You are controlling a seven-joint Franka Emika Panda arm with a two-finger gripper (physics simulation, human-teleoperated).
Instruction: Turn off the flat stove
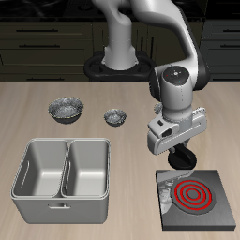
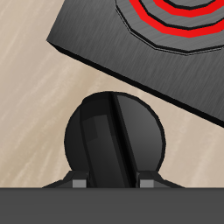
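Hovering over the knob (image 2: pixel 114 140) of the flat stove (image 1: pixel 197 199) at the table's front edge – rings glowing red, so it's on – the gripper (image 1: pixel 180 161) seems poised to turn it, though I cannot tell how its jaws stand

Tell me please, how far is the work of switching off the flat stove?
Done: the gripper has reached the knob at the flat stove's back edge. In hand: it hangs right over the knob; whether the fingers grip it cannot be told. Left: the turn itself, since the burner rings glow red.
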